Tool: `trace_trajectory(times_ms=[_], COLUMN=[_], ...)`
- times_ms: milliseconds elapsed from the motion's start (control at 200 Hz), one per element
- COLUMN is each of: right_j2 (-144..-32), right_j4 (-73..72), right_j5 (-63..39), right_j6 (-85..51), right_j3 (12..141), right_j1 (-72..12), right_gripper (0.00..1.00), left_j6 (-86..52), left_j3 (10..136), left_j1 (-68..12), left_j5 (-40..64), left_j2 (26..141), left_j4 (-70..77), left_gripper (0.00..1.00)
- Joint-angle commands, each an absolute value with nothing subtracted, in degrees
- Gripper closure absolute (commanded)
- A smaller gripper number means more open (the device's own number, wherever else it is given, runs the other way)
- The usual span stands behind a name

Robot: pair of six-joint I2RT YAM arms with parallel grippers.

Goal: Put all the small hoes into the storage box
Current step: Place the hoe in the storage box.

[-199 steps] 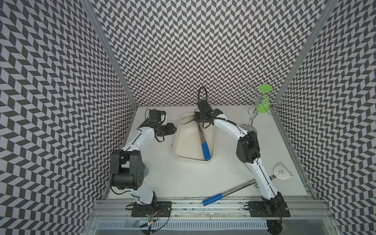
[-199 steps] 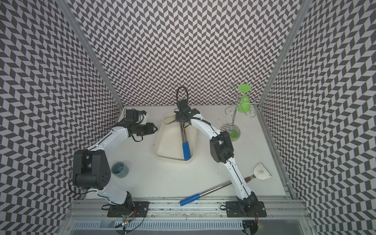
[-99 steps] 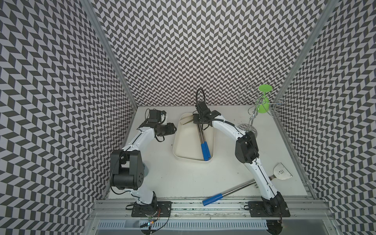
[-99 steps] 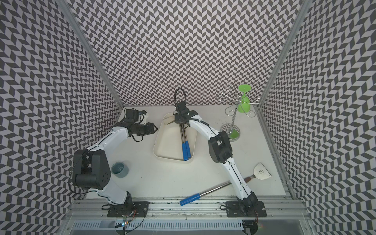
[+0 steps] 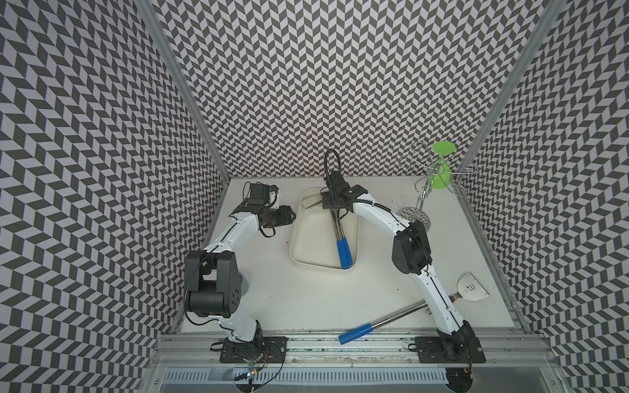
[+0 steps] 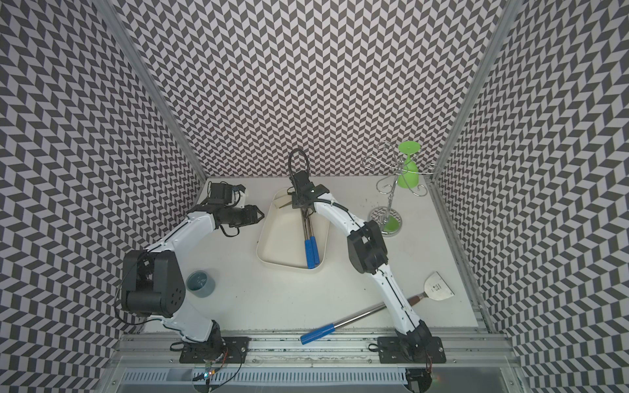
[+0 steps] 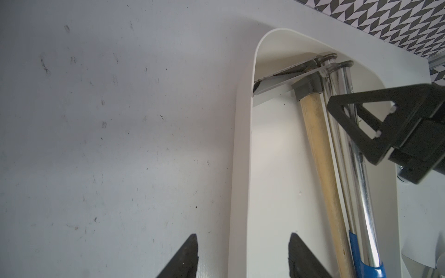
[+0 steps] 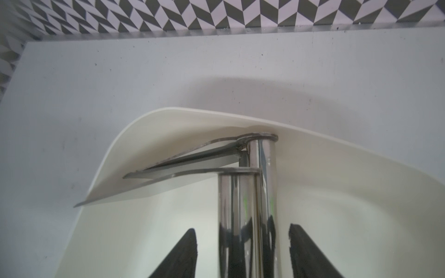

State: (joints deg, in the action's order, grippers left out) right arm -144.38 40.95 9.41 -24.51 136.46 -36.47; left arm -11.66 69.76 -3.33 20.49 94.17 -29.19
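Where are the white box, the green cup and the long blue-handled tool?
white box point(image 5: 313, 238): in a top view, bare floor.
green cup point(image 5: 439, 177): in a top view, bowl.
long tool point(image 5: 355, 333): in a top view, blue handle.

The left half of the storage box point(image 5: 313, 238) floor is free; tool shafts point(image 5: 337, 226) fill its right half. A wire rack point(image 6: 381, 217) obstructs the table's point(image 5: 306, 299) back-right corner, apparently clear of the box.

This is a robotics lab test cell. Black-and-white chevron panels point(image 5: 306, 85) held in aluminium posts point(image 5: 183, 88) close off a white tabletop point(image 5: 306, 299) on three sides. A left arm point(image 5: 235, 234) and a right arm point(image 5: 381, 217) are bolted to a metal rail point(image 5: 323, 354) at the front, with bare wiring point(image 5: 258, 374) below it. Staged props, a storage box point(image 5: 294, 238) and a wire glass rack point(image 5: 406, 213), stand on the tabletop.
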Motion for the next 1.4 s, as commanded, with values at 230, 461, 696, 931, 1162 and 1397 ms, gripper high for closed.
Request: trace_trajectory(times_ms=[230, 461, 696, 931, 1162, 1397], right_j2=[-144.32, -143.53, -142.83, -143.25, -144.75, -143.26], right_j4=[41.22, 39.78, 39.53, 39.82, 40.31, 41.57], right_j5=[11.48, 5.74, 4.98, 8.53, 9.94, 15.35], right_j6=[-24.69, -21.96, -20.00, -19.13, -18.64, -16.79], right_j3=[136.52, 138.92, 137.52, 135.90, 134.98, 136.70], right_j1=[-36.83, -36.74, -36.47, -36.78, -37.65, -37.71], right_gripper=[0.01, 0.01, 0.11, 0.28, 0.51, 0.94], left_j6=[-11.94, -11.91, -12.06, -12.13, -12.27, -12.28], left_j3=[69.53, 68.93, 68.91, 68.70, 68.58, 68.20], left_j1=[-2.99, -2.87, -2.89, -2.90, -2.89, -2.85], left_j5=[21.19, 21.16, 21.46, 21.63, 21.71, 21.88], left_j2=[93.90, 93.30, 93.32, 93.03, 92.81, 92.42], left_j4=[-28.12, -28.04, -27.77, -27.60, -27.51, -27.42], left_gripper=[0.40, 0.40, 0.40, 0.40, 0.39, 0.40])
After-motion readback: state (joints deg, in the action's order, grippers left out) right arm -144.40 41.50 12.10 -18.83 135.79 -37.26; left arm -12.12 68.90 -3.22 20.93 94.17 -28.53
